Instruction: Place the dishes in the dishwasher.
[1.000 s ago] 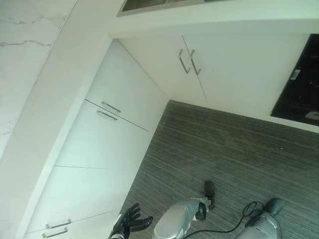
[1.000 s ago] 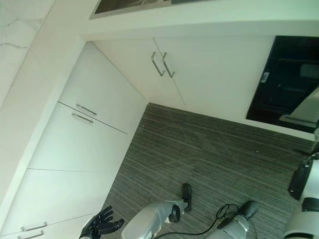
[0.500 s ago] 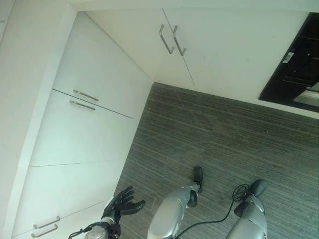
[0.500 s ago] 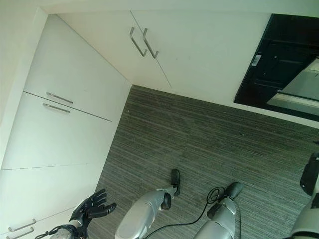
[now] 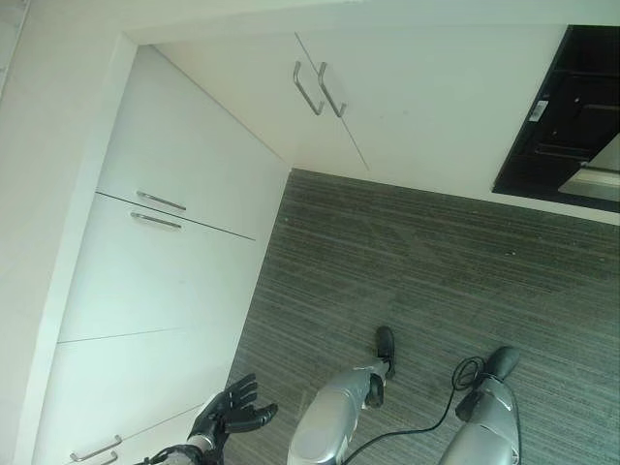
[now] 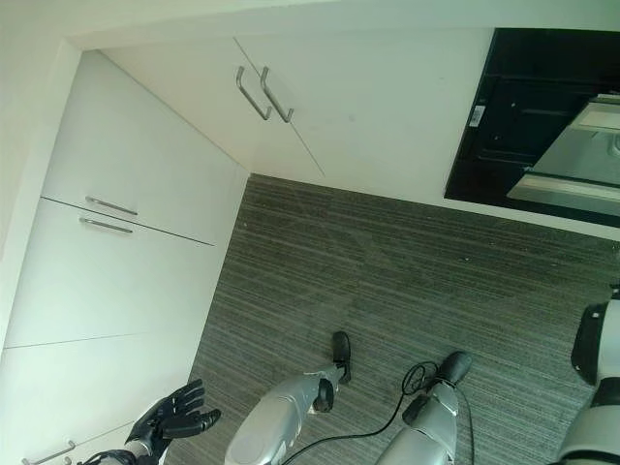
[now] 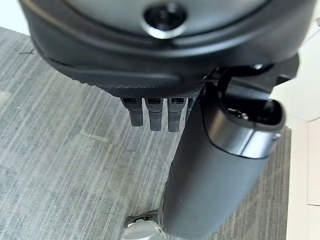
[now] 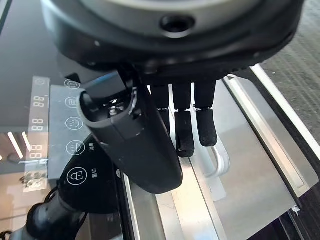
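Observation:
The dishwasher (image 6: 528, 111) is a black appliance set in the white cabinet run at the far right, with its silver door (image 6: 572, 170) tilted outward. In the right wrist view my right hand (image 8: 182, 127) hangs with closed, curled fingers just over the door's metal handle (image 8: 221, 165), beside the black touch panel (image 8: 75, 150) with lit icons. It holds nothing. My left hand (image 5: 231, 415) is low by the white drawers, open with fingers spread and empty. The left wrist view shows its straight fingers (image 7: 155, 112) above the floor.
White drawers (image 5: 165, 281) with bar handles line the left side. A pair of cabinet doors (image 5: 387, 97) with two vertical handles stands at the back, next to the dishwasher. Grey striped flooring (image 5: 417, 271) fills the room between them.
The whole picture has shifted, so the camera moved; more of the dishwasher's silver door shows at the right. My left hand stays open low beside the drawers.

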Motion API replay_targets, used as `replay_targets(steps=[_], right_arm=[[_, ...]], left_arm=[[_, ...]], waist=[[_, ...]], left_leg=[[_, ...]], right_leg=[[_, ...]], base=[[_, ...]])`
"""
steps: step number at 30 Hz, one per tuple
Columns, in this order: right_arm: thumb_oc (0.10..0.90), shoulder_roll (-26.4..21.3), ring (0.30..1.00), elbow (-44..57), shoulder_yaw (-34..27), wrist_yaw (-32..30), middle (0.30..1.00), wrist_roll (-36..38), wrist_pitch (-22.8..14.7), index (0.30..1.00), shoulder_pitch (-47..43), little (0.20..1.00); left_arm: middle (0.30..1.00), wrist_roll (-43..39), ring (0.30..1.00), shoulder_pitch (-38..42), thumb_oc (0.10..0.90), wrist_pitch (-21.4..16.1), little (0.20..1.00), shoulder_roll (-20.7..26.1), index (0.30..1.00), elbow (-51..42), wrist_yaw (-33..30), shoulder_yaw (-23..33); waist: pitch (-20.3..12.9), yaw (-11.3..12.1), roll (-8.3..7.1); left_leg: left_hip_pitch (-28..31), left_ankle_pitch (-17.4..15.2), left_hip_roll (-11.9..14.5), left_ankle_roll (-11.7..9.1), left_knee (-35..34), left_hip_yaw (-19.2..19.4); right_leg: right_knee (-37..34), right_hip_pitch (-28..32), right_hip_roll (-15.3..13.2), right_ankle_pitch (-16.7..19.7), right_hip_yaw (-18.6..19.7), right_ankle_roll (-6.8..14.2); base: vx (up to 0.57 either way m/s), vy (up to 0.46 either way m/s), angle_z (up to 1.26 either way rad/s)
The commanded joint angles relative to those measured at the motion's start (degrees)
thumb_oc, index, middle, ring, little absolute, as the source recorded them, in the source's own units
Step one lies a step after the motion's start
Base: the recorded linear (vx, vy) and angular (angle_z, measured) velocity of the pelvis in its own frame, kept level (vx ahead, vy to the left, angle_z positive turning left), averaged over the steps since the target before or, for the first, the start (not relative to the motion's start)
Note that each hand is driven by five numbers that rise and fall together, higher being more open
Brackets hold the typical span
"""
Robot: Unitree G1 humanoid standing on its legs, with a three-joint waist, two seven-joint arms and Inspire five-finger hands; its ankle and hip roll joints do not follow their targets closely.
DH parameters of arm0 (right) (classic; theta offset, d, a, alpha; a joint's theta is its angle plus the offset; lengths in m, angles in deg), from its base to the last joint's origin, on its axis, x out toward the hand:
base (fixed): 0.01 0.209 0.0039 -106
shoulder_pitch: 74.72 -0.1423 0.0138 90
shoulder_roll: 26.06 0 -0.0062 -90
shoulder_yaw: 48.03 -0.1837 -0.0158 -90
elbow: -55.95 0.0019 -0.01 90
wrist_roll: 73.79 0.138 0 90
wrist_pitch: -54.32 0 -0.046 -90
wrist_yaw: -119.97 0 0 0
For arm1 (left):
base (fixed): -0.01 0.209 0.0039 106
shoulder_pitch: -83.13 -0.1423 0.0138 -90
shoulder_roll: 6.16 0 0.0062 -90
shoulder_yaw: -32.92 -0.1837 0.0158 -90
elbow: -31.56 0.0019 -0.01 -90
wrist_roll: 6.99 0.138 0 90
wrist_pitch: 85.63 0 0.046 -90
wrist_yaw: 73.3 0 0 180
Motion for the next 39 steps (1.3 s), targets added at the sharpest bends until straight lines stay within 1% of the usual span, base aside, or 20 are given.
replay_targets(steps=[1,2,3,4,5,7,9,10,11,12,16,17,19,21,24,28,31,34,36,39], right_arm=[[0.405,0.3,0.307,26.2,5.3,15.0,0.307,0.3,-25.1,0.307,-12.9,0.307],[0.405,0.8,0.307,26.5,4.7,15.2,0.307,2.3,-25.4,0.307,-12.0,0.307],[0.541,1.9,0.512,26.7,2.4,17.0,0.512,5.1,-25.9,0.512,-9.2,0.512],[0.8,2.6,0.9,26.9,0.9,17.9,0.9,5.5,-26.1,0.9,-7.2,0.9],[0.8,3.9,0.9,28.4,-2.1,17.9,0.9,2.9,-25.3,0.9,-1.7,0.9],[0.8,4.7,0.9,31.8,-5.5,18.5,0.9,4.6,-25.0,0.9,5.4,0.9],[0.8,7.7,0.9,35.4,-11.0,19.1,0.9,6.2,-24.4,0.9,15.0,0.9],[0.8,11.0,0.9,38.7,-14.5,18.3,0.9,7.2,-24.4,0.9,22.1,0.9],[0.8,15.0,0.9,42.2,-17.2,17.0,0.9,4.2,-25.9,0.9,29.9,0.9],[0.8,16.9,0.9,44.1,-17.6,16.0,0.9,2.9,-26.2,0.9,33.1,0.9],[0.8,25.3,0.9,47.7,-18.3,13.3,0.9,0.3,-28.1,0.9,44.8,0.9],[0.8,28.7,0.9,47.8,-18.2,12.2,0.9,-1.9,-28.0,0.9,48.3,0.9],[0.8,31.3,0.9,47.8,-18.8,12.5,0.9,-0.2,-26.5,0.9,51.7,0.9],[0.8,33.7,0.9,46.6,-19.0,13.1,0.9,-1.3,-26.1,0.9,55.0,0.9],[0.8,36.7,0.9,45.1,-18.9,13.6,0.9,-0.2,-23.0,0.9,59.0,0.9],[0.8,39.7,0.9,40.1,-17.4,12.1,0.9,-3.1,-20.4,0.9,63.1,0.9],[0.8,42.5,0.9,24.5,-12.5,13.9,0.9,-10.7,-17.1,0.9,65.9,0.9],[0.8,43.7,0.9,16.0,-10.4,15.4,0.9,-15.0,-14.8,0.9,66.2,0.9],[0.8,44.8,0.9,10.4,-9.1,15.8,0.9,-17.3,-12.7,0.9,66.7,0.9],[0.8,45.3,0.9,8.9,-9.0,15.5,0.9,-17.8,-11.0,0.9,67.3,0.9]], left_arm=[[0.9,-1.6,0.9,-4.4,0.8,-2.2,0.9,9.4,0.9,-1.9,2.1,1.0],[0.9,-1.7,0.9,-4.2,0.8,-2.3,0.9,9.2,0.9,-1.6,2.4,1.1],[0.9,-1.5,0.9,-3.8,0.8,-2.7,0.9,8.8,0.9,-1.0,3.0,1.5],[0.9,-1.2,0.9,-3.5,0.8,-3.0,0.9,8.6,0.9,-0.7,3.4,1.8],[0.9,-0.9,0.9,-3.0,0.8,-3.5,0.9,8.3,0.9,-0.9,3.9,2.2],[0.9,-0.7,0.9,-3.3,0.8,-3.6,0.9,8.3,0.9,-1.9,3.9,2.7],[0.9,-0.7,0.9,-3.5,0.8,-4.2,0.9,7.2,0.9,-2.4,2.7,2.8],[0.9,-0.8,0.9,-3.8,0.8,-4.9,0.9,6.3,0.9,-2.3,2.2,3.4],[0.9,-0.7,0.9,-3.8,0.8,-5.8,0.9,5.3,0.9,-1.4,1.8,4.2],[0.9,-0.8,0.9,-3.8,0.8,-6.6,0.9,4.6,0.9,-0.7,1.4,4.5],[0.9,-0.9,0.9,-2.3,0.8,-9.1,0.9,1.3,0.9,3.6,-0.3,5.4],[0.9,-0.6,0.9,-1.4,0.8,-9.6,0.9,0.3,0.9,5.2,-0.6,6.1],[0.9,-0.2,0.9,-0.8,0.8,-10.2,0.9,-0.9,0.9,6.6,-1.1,6.5],[0.9,0.0,0.9,-0.5,0.8,-10.5,0.9,-1.9,0.9,7.9,-1.3,6.9],[0.9,0.9,0.9,0.0,0.8,-10.7,0.9,-3.8,0.9,9.8,-2.1,6.8],[0.9,2.4,0.9,1.2,0.8,-9.5,0.9,-5.3,0.9,13.4,-3.2,6.6],[0.9,1.2,0.9,4.1,0.8,-7.4,0.9,-6.7,0.9,20.8,-2.0,7.1],[0.9,-0.7,0.9,7.1,0.8,-6.0,0.9,-7.5,0.9,24.0,-4.0,7.5],[0.9,1.3,0.9,9.3,0.8,-6.4,0.9,-8.1,0.9,26.7,-6.0,7.8],[0.9,2.8,0.9,9.9,0.8,-6.9,0.9,-8.3,0.9,27.5,-6.5,7.5]], waist=[[-3.3,4.7,-1.41],[-3.3,4.5,-1.59],[-3.5,4.4,-2.12],[-3.6,4.3,-2.57],[-3.7,4.0,-3.83],[-3.8,3.6,-5.24],[-3.9,2.1,-6.87],[-4.1,1.0,-8.06],[-4.1,-0.3,-9.15],[-4.6,-0.8,-9.81],[-6.4,-3.4,-12.0],[-7.5,-4.6,-12.98],[-8.7,-5.7,-13.77],[-9.8,-6.8,-14.54],[-11.8,-8.3,-15.51],[-13.5,-9.6,-16.32],[-15.5,-10.6,-17.56],[-16.4,-10.9,-18.02],[-17.2,-11.1,-18.31],[-17.6,-11.3,-18.31]], left_leg=[[-2.1,-6.7,3.2,-6.7,6.6,-1.9],[-2.0,-6.8,3.3,-6.7,6.6,-1.8],[-1.7,-7.1,3.7,-6.7,6.6,-1.6],[-1.5,-7.2,4.0,-6.7,6.6,-1.4],[-1.1,-7.5,4.6,-6.6,6.6,-1.0],[-0.7,-7.5,5.5,-6.5,6.6,-0.4],[0.2,-8.0,6.8,-6.5,6.6,0.8],[1.2,-8.3,7.7,-6.5,6.6,1.7],[1.8,-7.6,8.3,-5.8,6.6,3.0],[3.0,-8.9,8.6,-6.3,6.6,2.8],[5.5,-9.3,9.9,-6.1,6.6,4.2],[6.3,-9.4,10.4,-6.1,6.6,4.3],[7.3,-9.6,10.9,-6.1,6.6,4.5],[7.8,-8.6,11.4,-5.6,6.6,5.4],[9.5,-8.7,12.2,-5.6,6.6,6.0],[11.4,-8.7,12.9,-5.8,6.6,6.3],[14.1,-9.1,13.7,-6.0,6.6,6.5],[15.3,-9.4,14.0,-6.0,6.6,6.4],[16.5,-9.7,14.2,-6.1,6.6,6.1],[17.2,-9.9,14.3,-6.2,6.6,6.0]], right_leg=[[6.1,2.0,-2.4,-7.3,4.4,5.9],[6.1,2.1,-2.3,-7.3,4.4,5.8],[6.1,2.3,-2.1,-7.2,4.2,5.7],[6.1,2.5,-2.0,-7.1,4.0,5.7],[6.1,2.9,-1.8,-6.8,3.8,5.6],[6.1,3.1,-1.5,-6.5,3.5,5.6],[6.1,3.4,-0.9,-6.1,3.4,5.6],[6.1,3.9,-0.4,-5.9,3.5,5.3],[6.1,4.0,-0.2,-4.7,3.0,4.3],[6.1,4.7,0.3,-5.7,4.0,5.0],[6.1,6.0,1.7,-6.4,5.4,4.3],[6.1,6.5,2.4,-6.8,6.2,3.8],[6.1,7.1,3.1,-7.3,6.9,3.5],[6.1,7.3,3.6,-6.9,6.9,2.6],[6.1,8.6,4.5,-7.9,7.6,2.2],[6.1,10.3,5.4,-9.1,7.9,2.1],[6.1,12.9,6.5,-10.7,7.8,1.6],[6.1,14.2,6.9,-11.3,7.6,1.2],[6.1,15.4,7.3,-11.8,7.6,1.0],[6.1,16.0,7.5,-12.1,7.7,0.9]], base=[[-0.13,0.029,0.01],[-0.1,0.042,0.01],[-0.06,0.011,0.02],[-0.09,-0.02,0.06],[-0.09,-0.043,0.06],[-0.09,-0.038,0.06],[-0.05,-0.017,0.0],[-0.1,0.012,-0.07],[-0.01,0.023,-0.11],[0.0,0.035,-0.16],[0.06,0.042,-0.32],[0.07,0.025,-0.36],[0.03,0.016,-0.23],[-0.02,0.01,-0.12],[0.07,0.003,-0.26],[0.04,0.002,-0.24],[0.03,-0.028,-0.1],[0.01,-0.006,-0.04],[0.04,-0.008,-0.04],[0.03,-0.003,-0.04]])
